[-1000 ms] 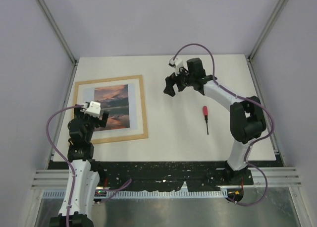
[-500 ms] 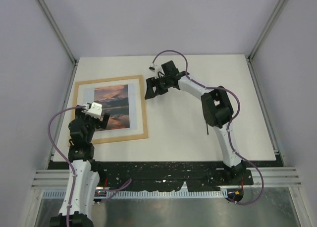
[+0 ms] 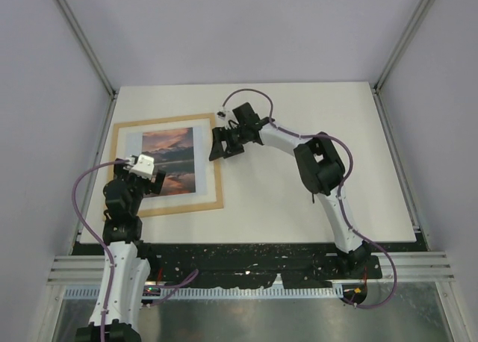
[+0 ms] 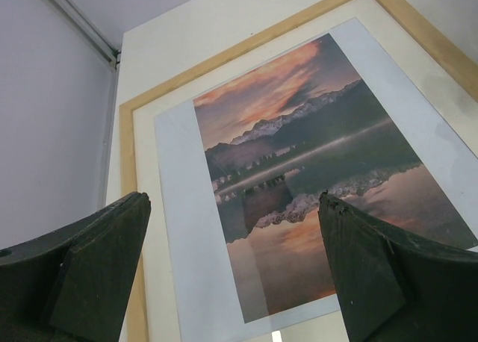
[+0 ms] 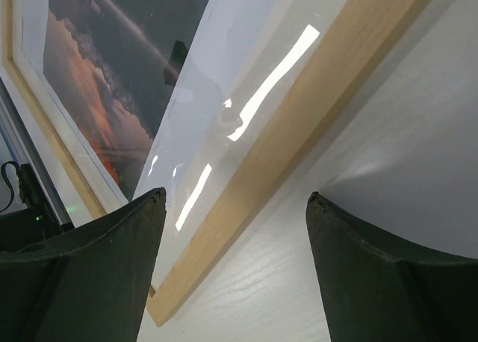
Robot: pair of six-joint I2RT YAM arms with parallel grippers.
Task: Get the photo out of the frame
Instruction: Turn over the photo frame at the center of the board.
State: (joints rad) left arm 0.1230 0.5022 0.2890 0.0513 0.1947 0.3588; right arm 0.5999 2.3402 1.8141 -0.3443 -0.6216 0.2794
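Observation:
The frame (image 3: 217,163), thin light wood strips, lies flat on the left of the table with the photo (image 3: 169,160) of a sunset and dark mountains inside it. My left gripper (image 3: 140,178) hovers open over the frame's near left part. In the left wrist view the photo (image 4: 299,170) fills the gap of that gripper (image 4: 233,200), and nothing is held. My right gripper (image 3: 222,147) is open at the frame's right side. In its wrist view the wooden strip (image 5: 299,133) runs between the fingers of the gripper (image 5: 235,195), with shiny glazing over the photo (image 5: 112,58).
The white table (image 3: 284,207) is bounded by pale walls at the back and sides. A metal rail (image 3: 246,267) runs along the near edge by the arm bases. The right arm's elbow (image 3: 321,166) stands over the table's right part.
My right arm has swung left from the table's back middle to the frame's right strip and come down low. The left arm has barely moved.

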